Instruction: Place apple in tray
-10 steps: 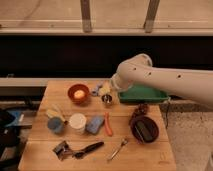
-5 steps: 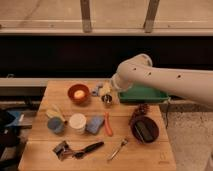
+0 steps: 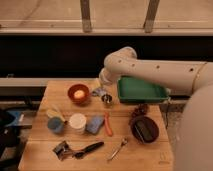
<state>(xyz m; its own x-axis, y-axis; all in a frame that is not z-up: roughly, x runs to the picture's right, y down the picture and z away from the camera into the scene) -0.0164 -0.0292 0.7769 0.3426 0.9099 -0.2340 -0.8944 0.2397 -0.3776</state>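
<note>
The apple (image 3: pixel 79 93), small and pale yellow-orange, lies inside a red-orange bowl (image 3: pixel 78 100) at the back left of the wooden table. The green tray (image 3: pixel 142 90) stands at the back right, partly hidden behind my white arm. My gripper (image 3: pixel 102 93) hangs between the bowl and the tray, just right of the apple and not touching it. Its fingers look open with nothing held. A small dark metal cup (image 3: pixel 106 99) stands directly under the gripper.
On the table there are a blue cup (image 3: pixel 55 125), a white cup (image 3: pixel 77 121), a blue sponge (image 3: pixel 94 125), a long orange piece (image 3: pixel 107 125) and a dark maroon bowl (image 3: pixel 145 130). A black-handled tool (image 3: pixel 82 149) and a spoon (image 3: pixel 117 149) lie near the front edge.
</note>
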